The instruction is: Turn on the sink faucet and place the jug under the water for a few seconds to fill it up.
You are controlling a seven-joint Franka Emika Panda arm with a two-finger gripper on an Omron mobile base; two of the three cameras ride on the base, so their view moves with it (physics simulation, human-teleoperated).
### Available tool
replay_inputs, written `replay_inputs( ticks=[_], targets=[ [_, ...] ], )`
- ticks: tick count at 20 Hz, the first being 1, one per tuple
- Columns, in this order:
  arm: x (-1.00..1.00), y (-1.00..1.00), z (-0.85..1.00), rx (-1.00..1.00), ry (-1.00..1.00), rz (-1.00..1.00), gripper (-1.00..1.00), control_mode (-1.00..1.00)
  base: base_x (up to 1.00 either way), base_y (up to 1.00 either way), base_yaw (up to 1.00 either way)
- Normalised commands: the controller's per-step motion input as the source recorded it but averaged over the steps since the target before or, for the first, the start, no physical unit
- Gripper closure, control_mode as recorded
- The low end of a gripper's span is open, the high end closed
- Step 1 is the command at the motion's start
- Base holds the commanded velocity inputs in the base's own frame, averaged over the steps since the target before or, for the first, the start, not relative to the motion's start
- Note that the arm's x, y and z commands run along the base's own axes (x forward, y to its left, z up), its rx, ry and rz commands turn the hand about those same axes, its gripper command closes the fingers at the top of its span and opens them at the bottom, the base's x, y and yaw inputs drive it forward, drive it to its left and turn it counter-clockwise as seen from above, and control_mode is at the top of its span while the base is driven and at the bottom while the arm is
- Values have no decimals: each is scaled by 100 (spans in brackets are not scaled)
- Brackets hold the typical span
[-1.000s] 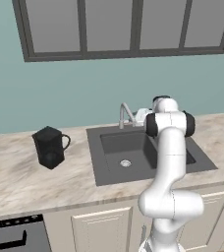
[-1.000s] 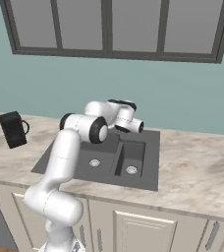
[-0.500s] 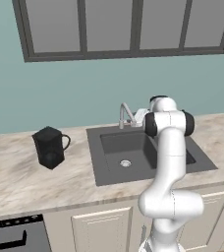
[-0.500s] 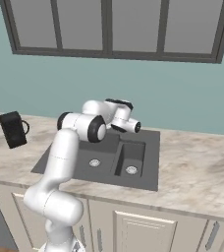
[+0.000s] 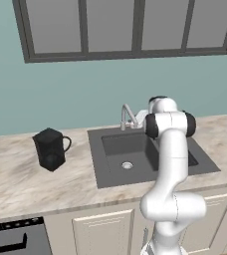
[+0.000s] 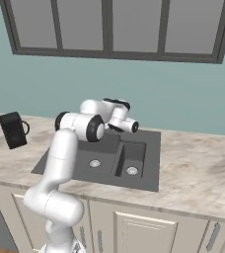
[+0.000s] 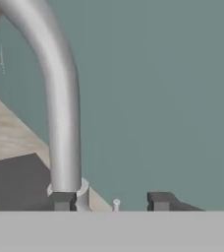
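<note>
The black boxy jug (image 5: pixel 51 148) (image 6: pixel 13 129) stands upright on the counter, well left of the dark grey sink (image 5: pixel 98 169) (image 6: pixel 149 174). The silvery sink faucet (image 5: pixel 127 115) rises at the sink's back rim, and its arched spout (image 7: pixel 60 98) looms close in the hand view. My gripper (image 5: pixel 139 119) (image 6: pixel 132 127) (image 7: pixel 110 202) is at the faucet's base. Its fingertips (image 7: pixel 62 201) stand apart, with the small lever tip (image 7: pixel 116 203) in the gap between them and touching neither. No water runs from the spout. The basin holds only its round drain (image 5: pixel 127 165).
Marble counter (image 5: pixel 16 184) (image 6: pixel 198 168) stretches to both sides of the sink. A teal wall and a dark-framed window (image 5: pixel 125 30) stand directly behind the faucet. An oven front (image 5: pixel 11 241) sits below the counter at the lower left.
The hand has stayed at the faucet's base with only a very slight shift. The jug stands where it was.
</note>
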Motion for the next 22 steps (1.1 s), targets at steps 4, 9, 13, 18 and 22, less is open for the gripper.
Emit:
replay_inputs(
  ticks=[4, 9, 13, 18, 22],
  targets=[
    [29, 0, -13, 3, 4, 0, 100, -100, 0, 0, 0],
    [14, 0, -8, 3, 7, -6, 100, -100, 0, 0, 0],
    [10, -16, -1, 6, 12, -12, 100, -100, 0, 0, 0],
    [6, -50, -10, 11, 13, -14, 100, -100, 0, 0, 0],
    [2, -60, -28, 9, 9, -14, 100, -100, 0, 0, 0]
  ],
)
